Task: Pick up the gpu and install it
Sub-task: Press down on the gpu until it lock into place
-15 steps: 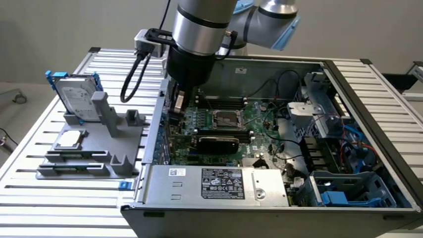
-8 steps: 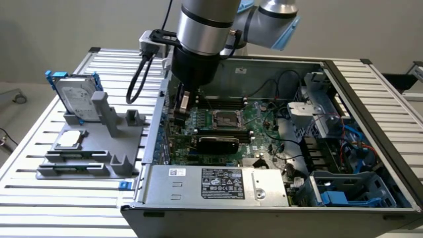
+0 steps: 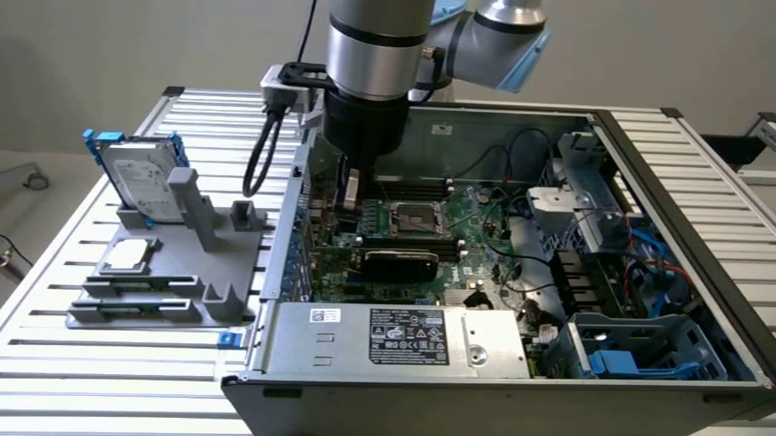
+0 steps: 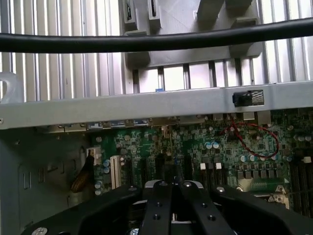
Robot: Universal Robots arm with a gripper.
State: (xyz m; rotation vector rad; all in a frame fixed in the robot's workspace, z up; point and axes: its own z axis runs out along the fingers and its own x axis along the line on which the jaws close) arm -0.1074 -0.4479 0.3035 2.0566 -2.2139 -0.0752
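The gpu [image 3: 402, 264] sits inside the open computer case [image 3: 679, 182], lying on the motherboard [image 3: 485, 236] just on the near side of the processor socket [image 3: 410, 219], its black rounded shroud facing up and its length running parallel to the case's front edge. It is free of the gripper [image 3: 353, 202], which hangs above the board near the case's wall on the exterior view's left, beside the socket and a little beyond the card. In the wrist view the gripper's [image 4: 170, 188] black fingers [image 4: 159, 205] are pressed together with nothing between them, poised over the green board and its row of dark expansion slots [image 4: 161, 164]. A black cable [image 4: 146, 41] crosses that view above the case's metal wall. At the case's front edge lies the silver power supply [image 3: 401, 338] with its label up, and blue drive bays [image 3: 642, 350] fill the front corner on the exterior view's right. Outside the case, on the slatted aluminium worktop [image 3: 73, 381], a grey fixture [image 3: 170, 272] stands near the edge on the exterior view's left, holding a hard drive [image 3: 140, 182] upright in a blue-edged frame and a small square silver chip [image 3: 129, 255].
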